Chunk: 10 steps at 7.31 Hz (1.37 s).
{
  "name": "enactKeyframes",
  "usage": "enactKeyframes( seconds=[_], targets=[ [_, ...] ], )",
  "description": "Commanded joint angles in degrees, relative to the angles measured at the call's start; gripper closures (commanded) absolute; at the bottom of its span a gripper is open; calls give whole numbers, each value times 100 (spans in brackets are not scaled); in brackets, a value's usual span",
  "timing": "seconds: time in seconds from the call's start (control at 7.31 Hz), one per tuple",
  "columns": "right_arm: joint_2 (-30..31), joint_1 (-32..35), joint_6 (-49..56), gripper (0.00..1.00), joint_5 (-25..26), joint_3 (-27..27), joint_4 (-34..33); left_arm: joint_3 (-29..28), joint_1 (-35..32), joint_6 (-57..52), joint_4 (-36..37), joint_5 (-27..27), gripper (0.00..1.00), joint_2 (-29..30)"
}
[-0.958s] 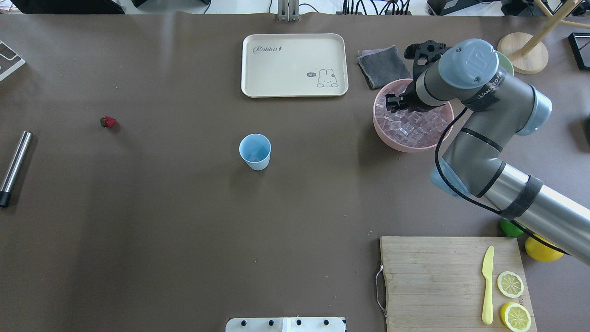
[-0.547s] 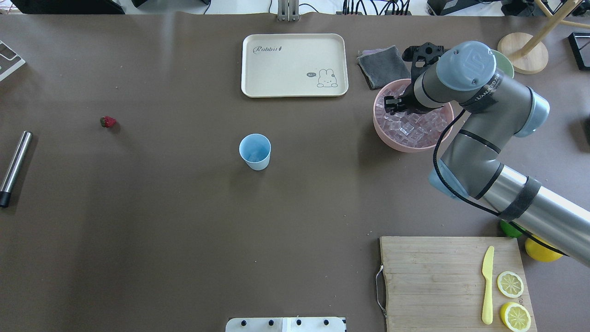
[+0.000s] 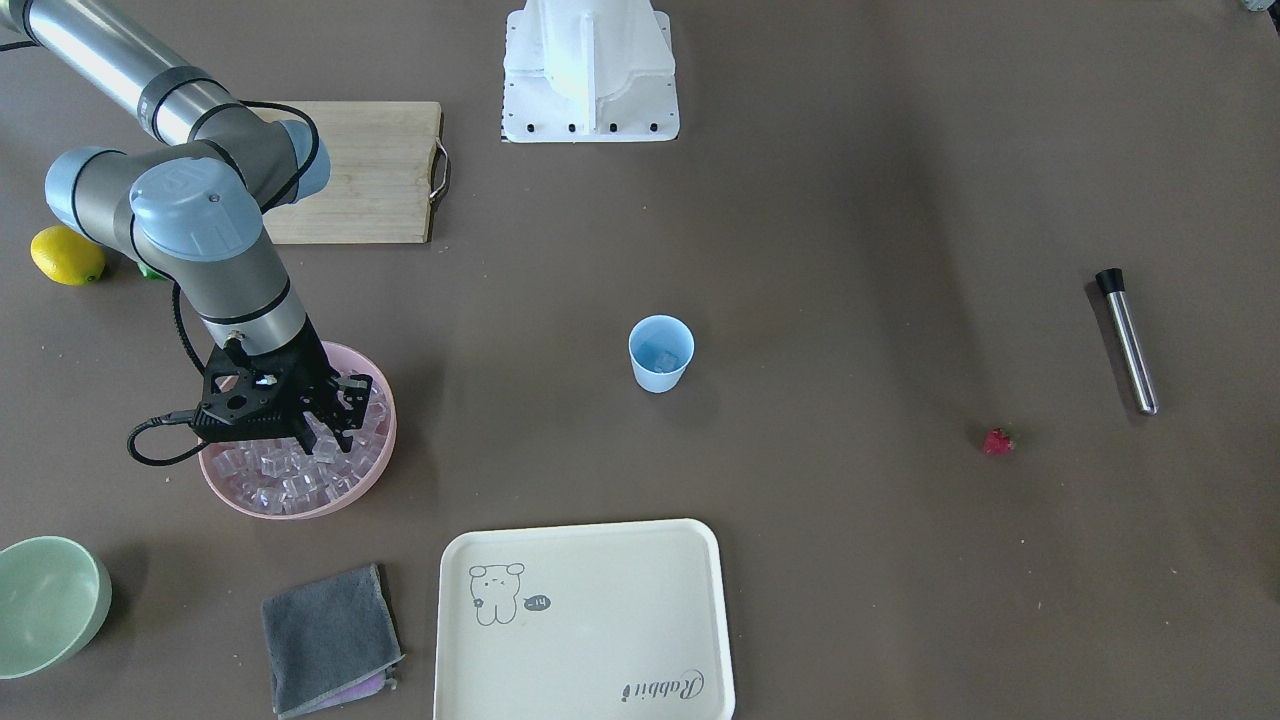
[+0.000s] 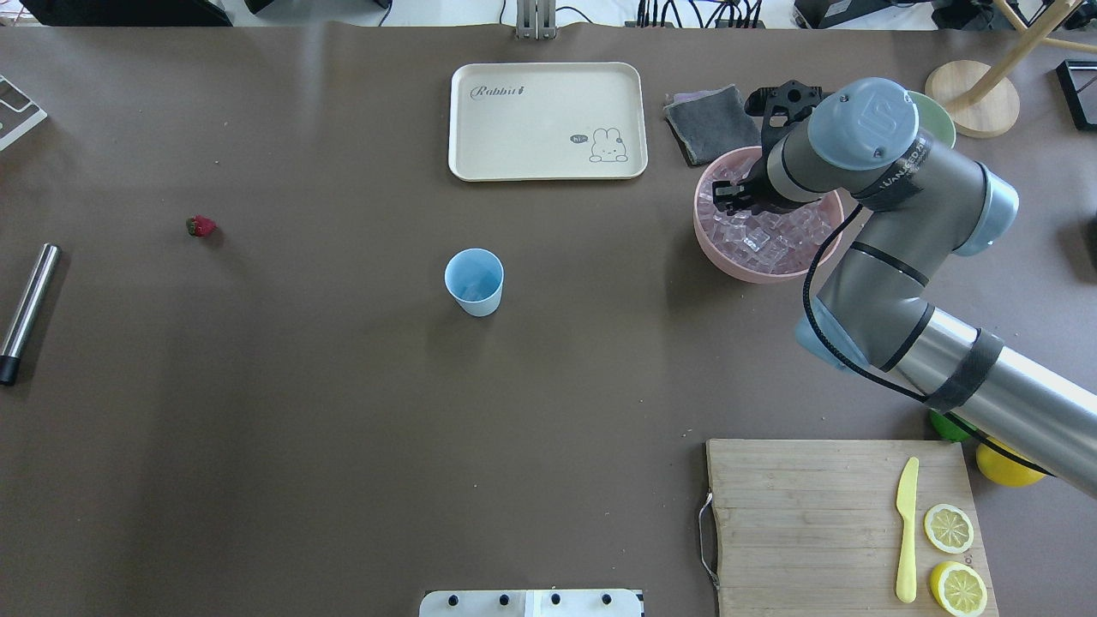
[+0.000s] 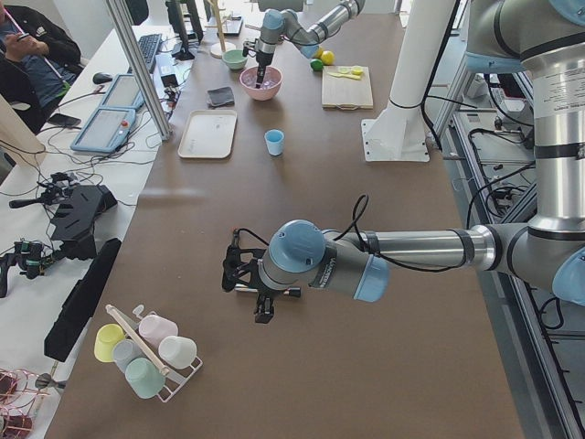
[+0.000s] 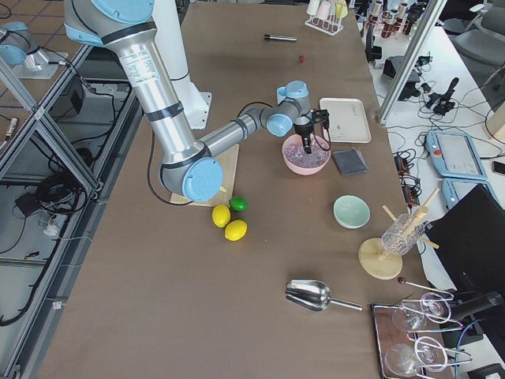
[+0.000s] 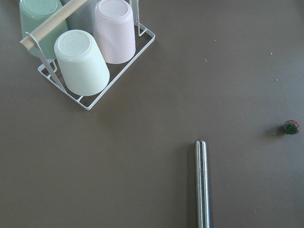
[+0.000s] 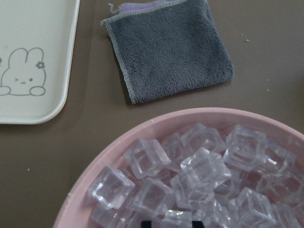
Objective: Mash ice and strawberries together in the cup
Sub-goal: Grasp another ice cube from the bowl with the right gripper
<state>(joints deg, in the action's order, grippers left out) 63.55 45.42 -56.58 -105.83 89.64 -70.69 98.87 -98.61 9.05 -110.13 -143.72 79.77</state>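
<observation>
- Your right gripper (image 3: pixel 322 440) shifted a little inside the pink bowl (image 3: pixel 300 511).
- Its fingers stood apart around one ice (image 8: pixel 199 168) cube; I couldn't tell if they squeezed.
- Slippery ice could drop before reaching the far cup (image 4: pixel 474 281).

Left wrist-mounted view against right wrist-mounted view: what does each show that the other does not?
Only the left wrist view shows a wire rack of upturned cups, a metal tube and the strawberry. Only the right wrist view shows the pink bowl of ice, a grey cloth and part of a rabbit tray. Both show the brown table.
</observation>
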Motion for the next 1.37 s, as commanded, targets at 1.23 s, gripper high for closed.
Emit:
enactKeyframes(
  seconds=[1.23],
  targets=[
    [-2729, -928, -350, 100, 430, -364, -1826, -35, 0, 0, 0, -7, 1, -6]
  ],
)
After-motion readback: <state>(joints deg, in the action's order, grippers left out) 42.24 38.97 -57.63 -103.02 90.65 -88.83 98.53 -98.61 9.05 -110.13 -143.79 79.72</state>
